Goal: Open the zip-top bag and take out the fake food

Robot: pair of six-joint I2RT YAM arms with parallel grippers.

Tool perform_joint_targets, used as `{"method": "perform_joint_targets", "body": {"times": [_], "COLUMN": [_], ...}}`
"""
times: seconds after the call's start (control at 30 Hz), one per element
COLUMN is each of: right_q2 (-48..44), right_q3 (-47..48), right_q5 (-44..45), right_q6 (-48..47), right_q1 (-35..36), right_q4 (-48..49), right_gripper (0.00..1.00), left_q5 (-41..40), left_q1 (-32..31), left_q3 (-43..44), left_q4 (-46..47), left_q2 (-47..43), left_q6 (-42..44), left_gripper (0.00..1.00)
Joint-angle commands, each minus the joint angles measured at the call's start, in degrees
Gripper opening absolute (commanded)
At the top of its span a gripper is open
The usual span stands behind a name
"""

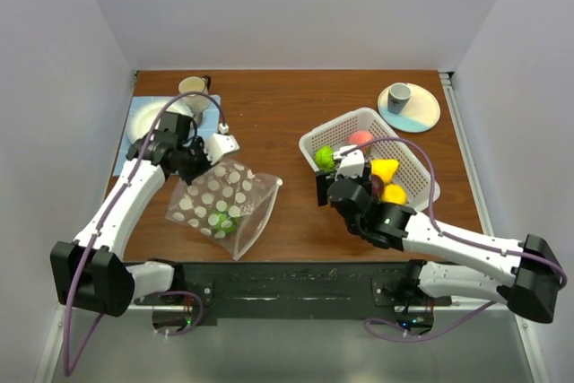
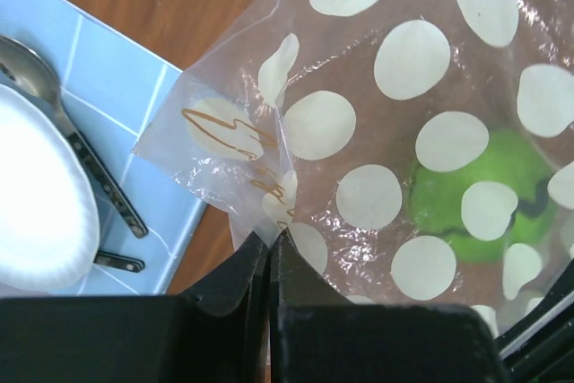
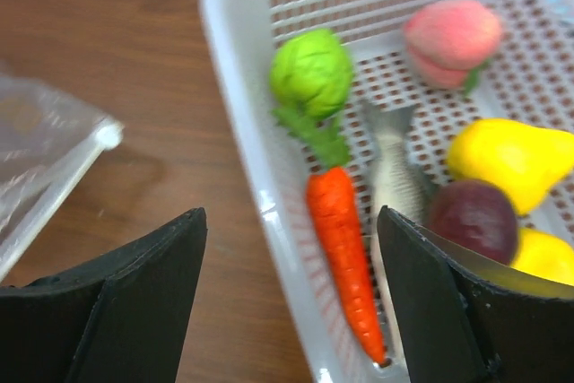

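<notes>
My left claw [image 2: 269, 262] is pinched tight on a corner of the bag [image 1: 224, 204], which lies left of the basket [image 1: 309, 141] with a green fruit [image 2: 480, 195] inside. My right claw [image 3: 289, 221] gapes wide and empty over the basket's left rim, above the carrot [image 3: 341, 230] and fish [image 3: 395, 177].

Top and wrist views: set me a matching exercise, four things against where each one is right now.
Things:
1. carrot
2. spoon
3. cup
4. left fingers

Places:
A. on the plate
B. on the blue mat
C. in the basket
D. shut on a corner of the bag

Pairs: 1-C, 2-B, 3-A, 4-D
</notes>
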Motion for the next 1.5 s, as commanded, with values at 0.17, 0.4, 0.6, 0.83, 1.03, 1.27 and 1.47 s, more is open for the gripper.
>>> {"method": "perform_joint_targets", "body": {"times": [0.17,0.4,0.6,0.83,1.03,1.27,1.47], "right_q2": [5.06,18.60,26.78,27.58,25.12,28.88,32.23], "right_q3": [-6.63,-3.56,0.30,2.07,2.86,6.19,9.45], "right_q5": [-14.50,-17.93,-18.73,-17.41,-16.79,-18.02,-18.99], "right_q6": [-4.06,-6.17,-6.26,-5.73,-6.43,-8.10,-8.63], "right_q1": [9.19,12.45,15.53,16.50,17.38,17.47,17.99], "right_q4": [14.66,24.15,28.91,28.91,28.03,28.21,29.08], "right_gripper": [0.79,0.79,0.79,0.79,0.78,0.78,0.78], "left_q5": [-2.81,-5.45,-7.38,-6.17,0.42,3.95,-2.19], "left_q1": [0.04,0.04,0.04,0.22,0.22,0.22,0.30], "left_q3": [-10.67,-15.35,-15.45,-1.77,2.15,-12.61,-22.56], "left_q4": [4.63,9.30,10.71,2.73,-8.53,-6.10,1.20], "left_q2": [-0.73,-0.12,-0.12,-3.46,-7.93,-10.14,-9.26], "left_q6": [1.02,0.58,-0.65,-1.53,-0.39,-0.04,1.46], "left_gripper": [0.04,0.03,0.50,0.96,0.89,0.81,0.77]}}
